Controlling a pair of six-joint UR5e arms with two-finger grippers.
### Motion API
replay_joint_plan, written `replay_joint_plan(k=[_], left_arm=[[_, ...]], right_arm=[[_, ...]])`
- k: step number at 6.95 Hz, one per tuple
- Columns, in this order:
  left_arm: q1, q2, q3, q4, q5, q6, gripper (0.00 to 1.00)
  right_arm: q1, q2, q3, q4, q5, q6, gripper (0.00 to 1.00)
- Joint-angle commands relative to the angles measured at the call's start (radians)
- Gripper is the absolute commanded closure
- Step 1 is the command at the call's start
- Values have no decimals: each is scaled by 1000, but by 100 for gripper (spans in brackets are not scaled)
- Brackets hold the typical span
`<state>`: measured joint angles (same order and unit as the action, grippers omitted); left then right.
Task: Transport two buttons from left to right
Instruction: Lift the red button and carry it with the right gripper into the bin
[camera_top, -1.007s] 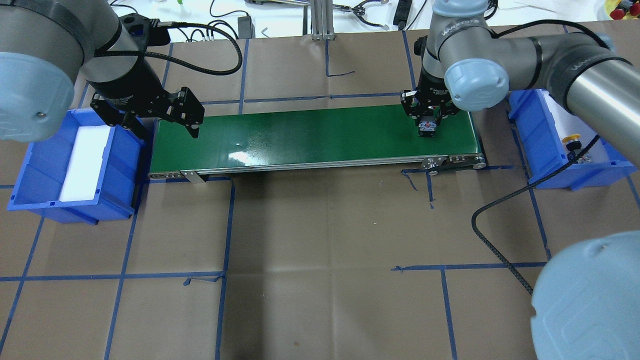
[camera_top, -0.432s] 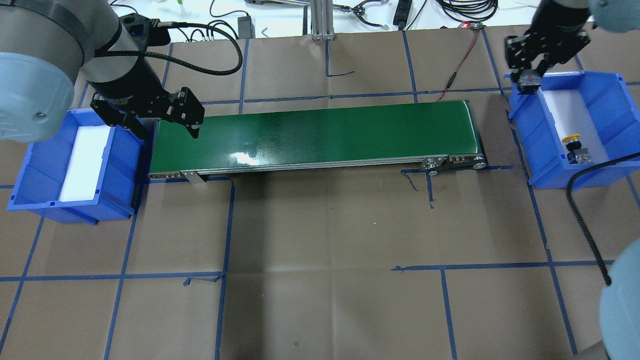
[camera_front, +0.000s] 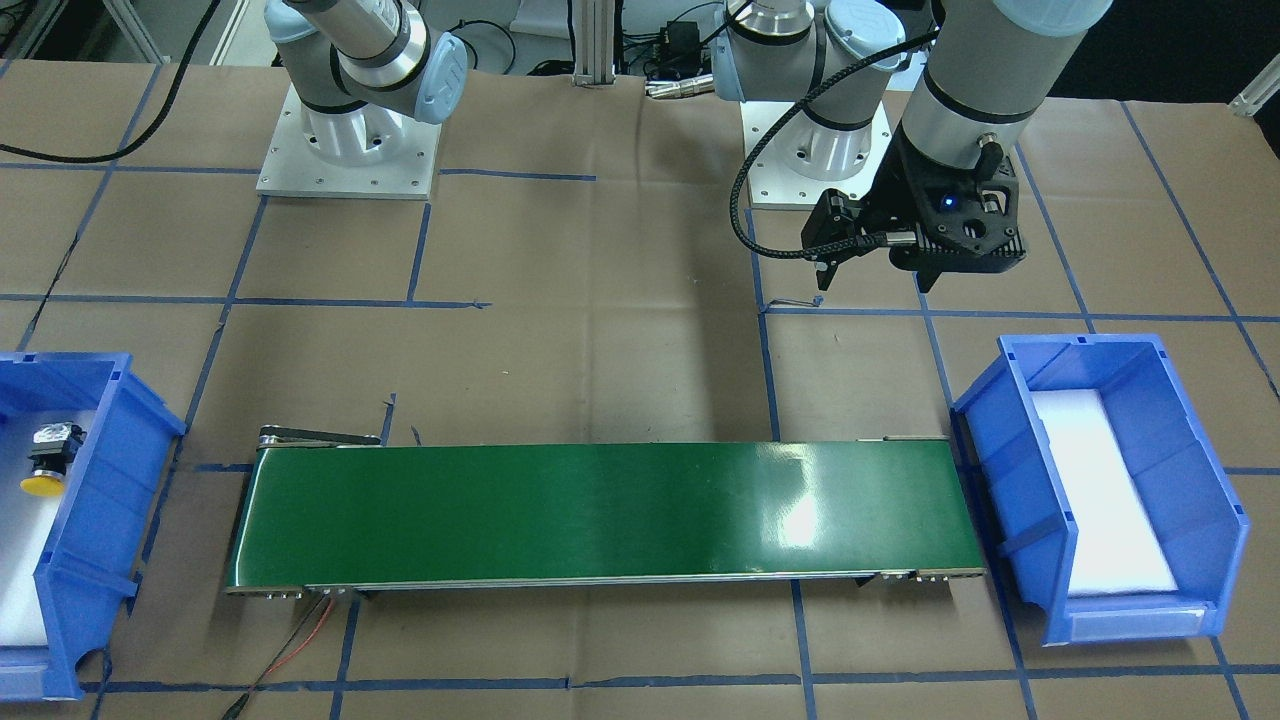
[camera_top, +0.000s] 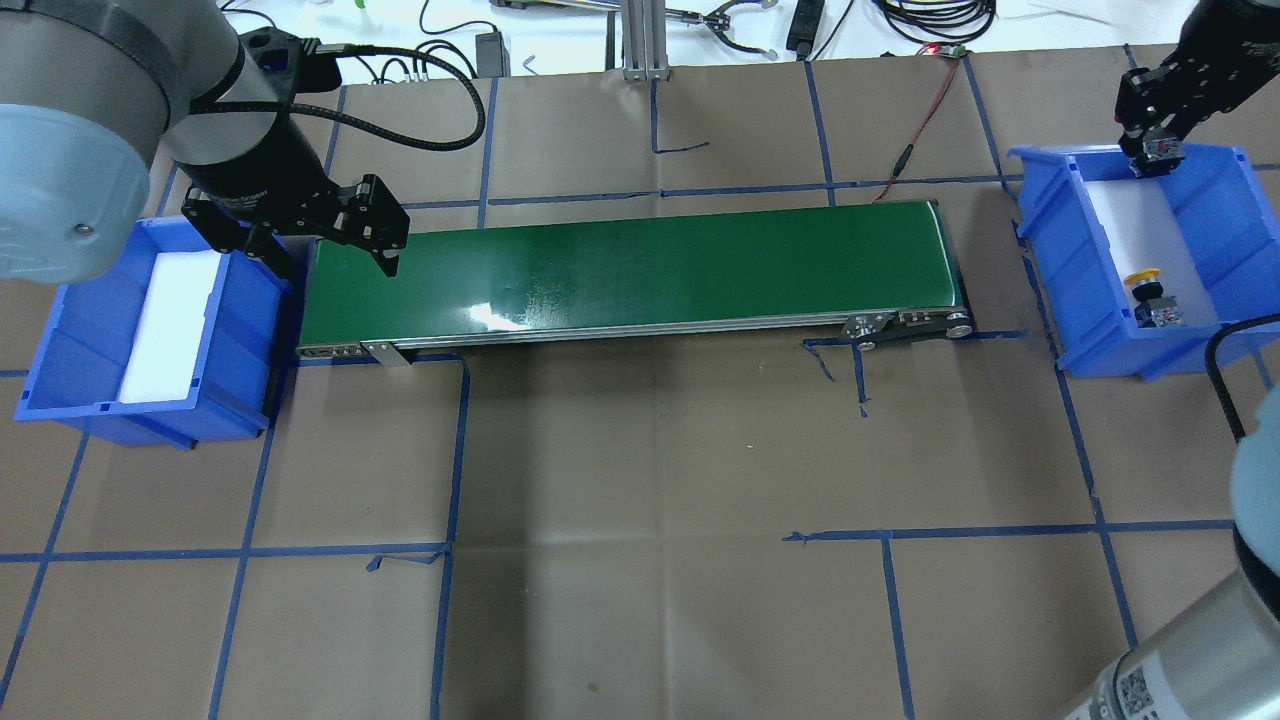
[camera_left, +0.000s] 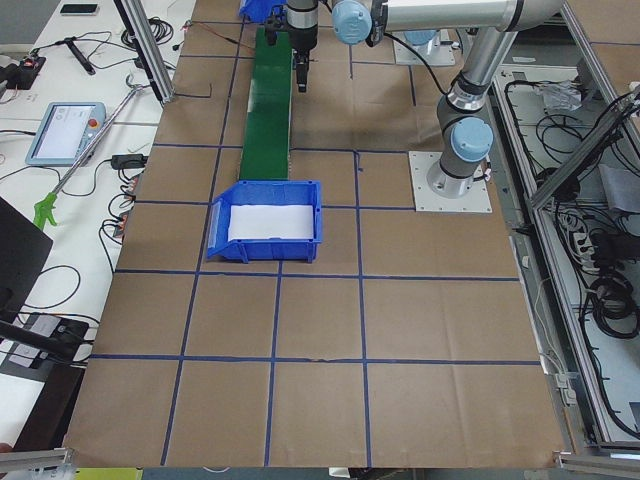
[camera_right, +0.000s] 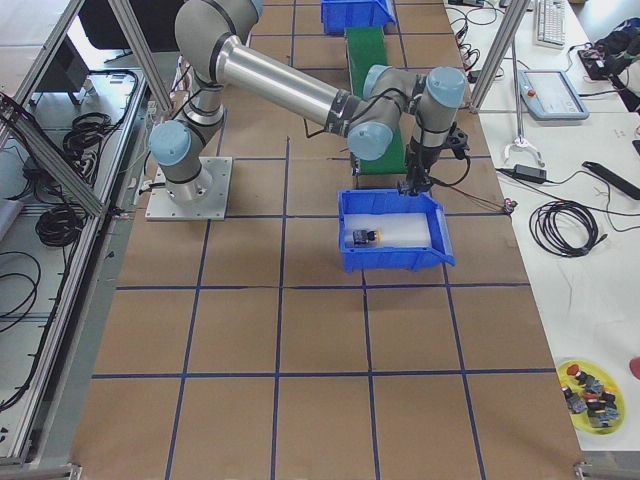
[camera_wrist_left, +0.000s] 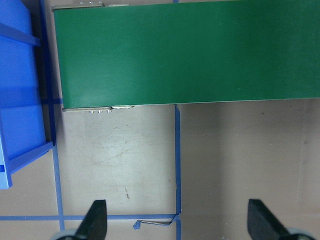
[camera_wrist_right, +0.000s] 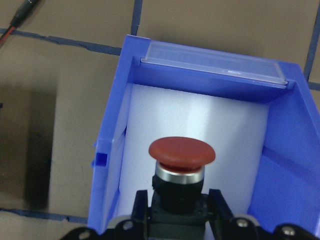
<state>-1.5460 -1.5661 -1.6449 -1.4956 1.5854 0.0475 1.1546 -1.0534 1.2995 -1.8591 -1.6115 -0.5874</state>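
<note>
A blue moulded plastic bin (camera_top: 60, 345) sits at the left end of a table covered in brown paper (camera_top: 650, 480) marked with a grid of blue tape. A flat white liner (camera_top: 170, 320) covers its floor, and nothing lies on the liner.

Just right of this bin, the left gripper (camera_top: 335, 262) hangs above the near left corner of the belt. It is black and angular, its fingers are spread wide, and it holds nothing. Its wrist camera cuts off all but the two dark fingertips (camera_wrist_left: 95, 220).

A long, smooth green conveyor belt (camera_top: 640, 265) runs left to right between the bins. It is glossy, with a patch of glare, and bare.

At the far right, the right gripper (camera_top: 1157, 152) is closed on the red push-button switch (camera_wrist_right: 181, 151). It holds the switch upright in the air over the far end of a second blue plastic bin (camera_top: 1040, 250). The cap is a matte red dome on a shiny silver collar. The black body below is mostly hidden between the fingers. The upper arm runs out of the overhead view, and the front-facing view misses this gripper altogether.

The yellow-capped push-button switch (camera_top: 1148, 288) lies on its side on the right bin's white liner (camera_top: 1120, 215), towards the near end. It is small, and its black-and-grey body is hard to make out. The front-facing view cuts off part of this bin.
</note>
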Motion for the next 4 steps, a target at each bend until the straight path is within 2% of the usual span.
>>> replay_joint_plan(k=[1, 4], left_arm=[[0, -2, 0, 2, 1, 0, 0], [0, -2, 0, 2, -1, 0, 0]], right_arm=[[-6, 65, 11, -61, 5, -20, 96], [-27, 104, 26, -94, -4, -45, 96]])
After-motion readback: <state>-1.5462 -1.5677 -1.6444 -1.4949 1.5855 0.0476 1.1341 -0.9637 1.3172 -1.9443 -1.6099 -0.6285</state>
